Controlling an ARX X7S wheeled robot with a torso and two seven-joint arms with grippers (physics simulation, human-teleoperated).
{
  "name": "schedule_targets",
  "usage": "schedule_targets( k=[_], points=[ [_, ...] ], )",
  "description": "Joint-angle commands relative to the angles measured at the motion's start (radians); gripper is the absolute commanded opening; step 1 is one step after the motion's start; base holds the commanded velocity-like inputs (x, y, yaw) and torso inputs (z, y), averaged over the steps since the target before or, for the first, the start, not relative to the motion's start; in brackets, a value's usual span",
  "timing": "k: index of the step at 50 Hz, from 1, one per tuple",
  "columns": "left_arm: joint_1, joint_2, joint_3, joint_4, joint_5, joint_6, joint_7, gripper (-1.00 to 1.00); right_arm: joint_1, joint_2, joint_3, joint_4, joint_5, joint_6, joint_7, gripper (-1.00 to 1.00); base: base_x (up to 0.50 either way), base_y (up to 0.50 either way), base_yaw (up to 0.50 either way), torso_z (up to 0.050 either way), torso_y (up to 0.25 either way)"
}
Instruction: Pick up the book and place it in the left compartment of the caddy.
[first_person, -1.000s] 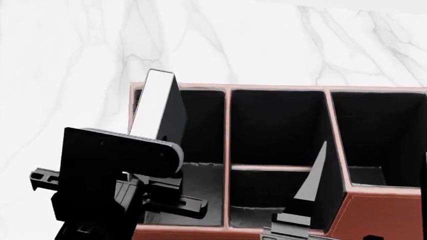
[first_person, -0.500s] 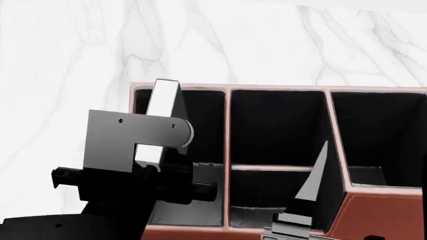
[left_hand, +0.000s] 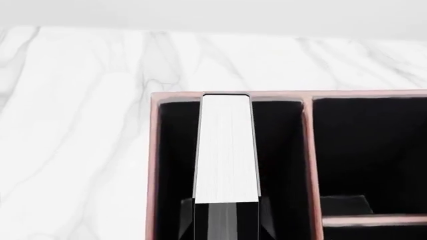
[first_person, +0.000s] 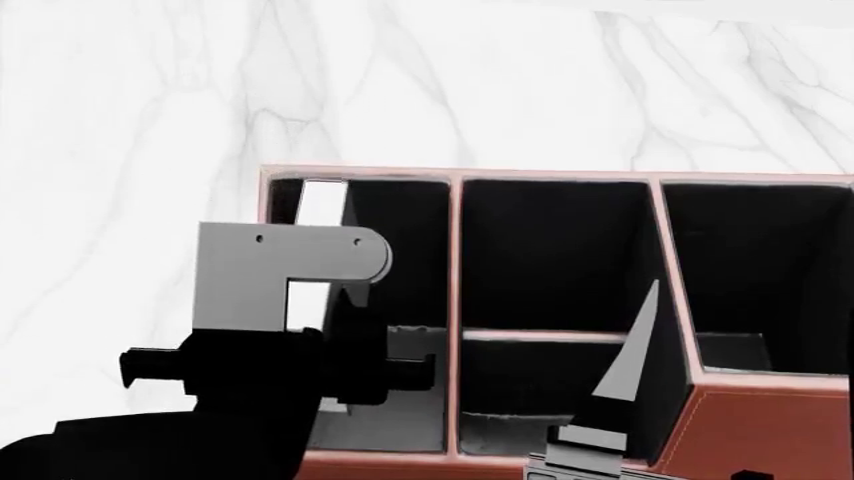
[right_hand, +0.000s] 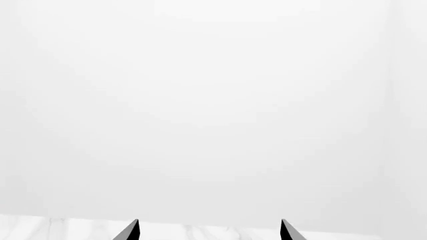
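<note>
Plainly unlabelled black book, page edges up, clamped in left gripper — inside caddy's left compartment, right gripper parted, empty.

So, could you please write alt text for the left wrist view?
A thin book, white page edges facing the camera, stands on edge inside the left compartment of a reddish-brown caddy with black lining. The caddy sits on a white marble table.

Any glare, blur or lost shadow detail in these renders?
Left wrist view: sharp, the book's white page edges nearly blown out. Head view: crisp, but the caddy's black interior swallows detail. Right wrist view: almost all featureless white, only two dark fingertips showing.
</note>
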Motion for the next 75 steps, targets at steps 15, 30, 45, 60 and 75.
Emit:
schedule_targets(
  k=[15,30,45,60,75],
  points=[
    [-0.014,0.020,0.054,-0.147,0.065,0.158,0.026,-1.00,-0.003,-0.005,0.025,-0.016,0.004,-0.003,-0.020,1.00,0.00,0.00,0.00,0.000,0.001],
    [-0.047,0.021,0.102,-0.255,0.068,0.213,0.100,-1.00,-0.004,-0.002,0.027,-0.018,0.008,-0.003,-0.016,1.00,0.00,0.00,0.00,0.001,0.001],
    [-0.054,0.015,0.138,-0.324,0.077,0.268,0.135,-1.00,-0.005,0.001,0.028,-0.013,0.010,-0.010,-0.014,1.00,0.00,0.00,0.00,0.000,0.001],
    [-0.055,0.006,0.162,-0.351,0.075,0.300,0.153,-1.00,-0.002,0.003,0.022,-0.018,0.010,-0.004,-0.010,1.00,0.00,0.00,0.00,0.001,0.001],
    [-0.065,-0.005,0.175,-0.351,0.058,0.323,0.162,1.00,-0.001,0.005,0.018,-0.010,0.008,-0.010,-0.010,1.00,0.00,0.00,0.00,0.000,0.001]
  ],
)
